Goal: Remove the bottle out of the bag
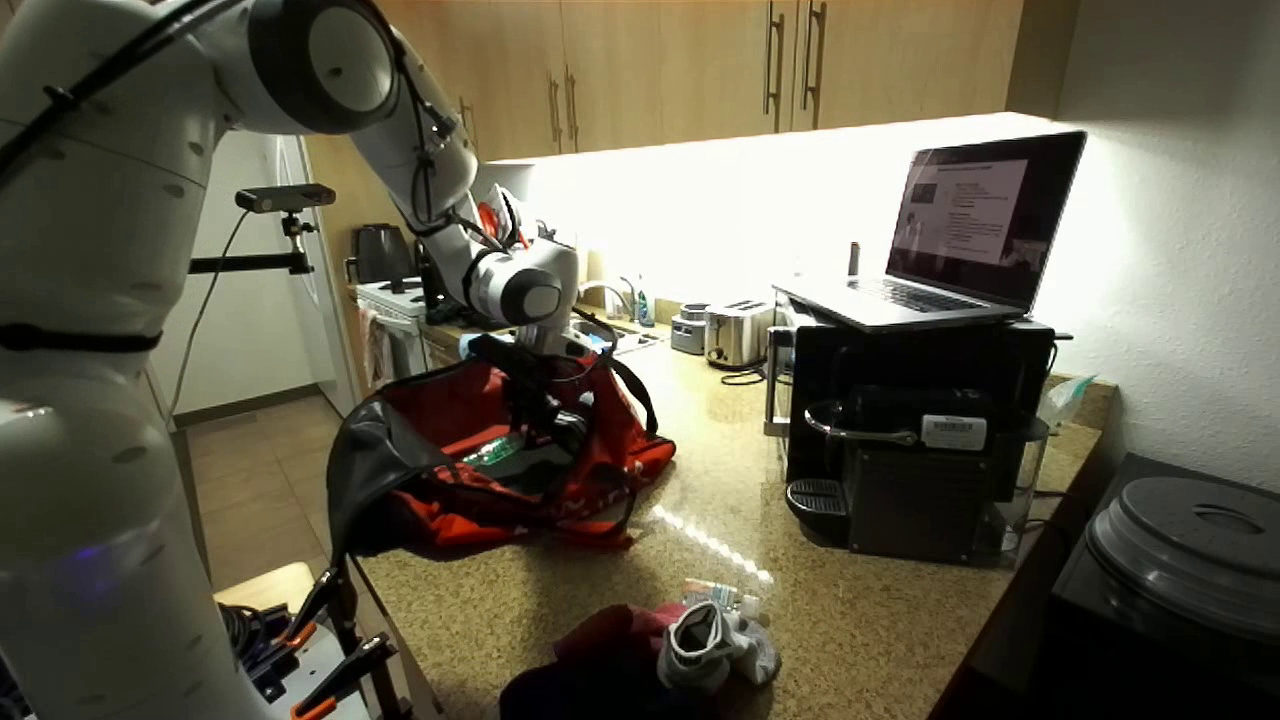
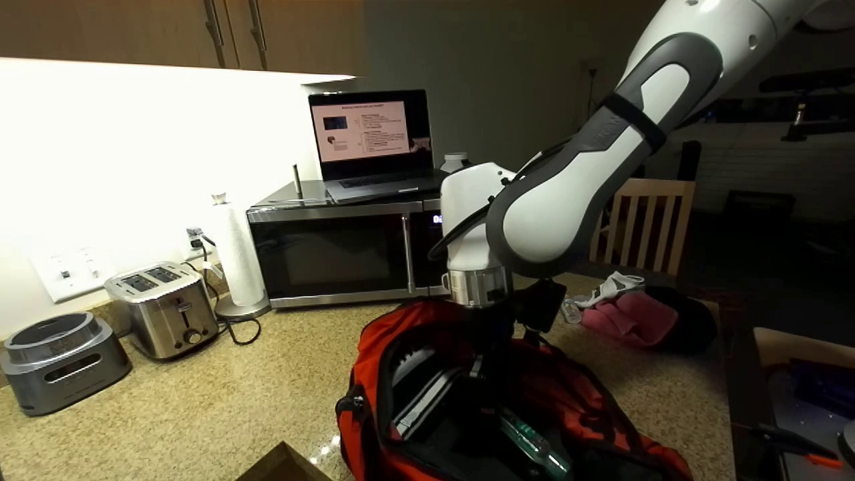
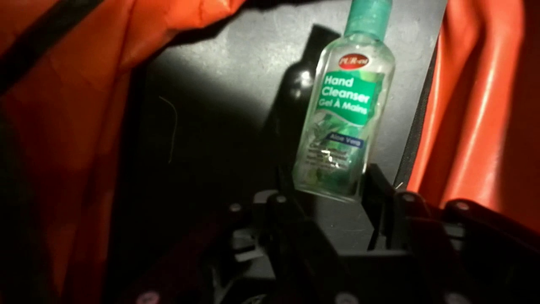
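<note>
One counter (image 1: 730,470) under it all, likely picked as a firm, flat bed. My arm (image 2: 568,207) arches above, wrist pointing down: a posture I judge right for a straight lift.

The bag (image 1: 620,405): slumped on the counter, mouth gaping upward, black end drooping past the edge. Its soft walls fold, so entry from above seems the only tidy way in. A strap (image 1: 637,388) loops beside my wrist and could snag.

The grey panel (image 3: 190,80), in the wrist view, lines the bag's bottom. Stiff by its look; it would keep a load from sinking into folds.

My gripper (image 3: 328,169): inside the bag, narrowed onto the bottle (image 3: 344,114), fingers (image 3: 377,185) along either side of its lower end. Pinched across the flanks, presumably because the body offers two facing sides to press.

The bottle: within the bag in all views, not yet out. Held at the base, so most of its length juts beyond my fingers. Risk: a hold so far off the middle may let it swing. A dark shadow (image 3: 291,95) lies beside it; whether bottle and panel touch I cannot tell.

The cap (image 3: 369,19), green, is farthest from my grip. Next, I judge: lift slowly, cap clear of folds.
</note>
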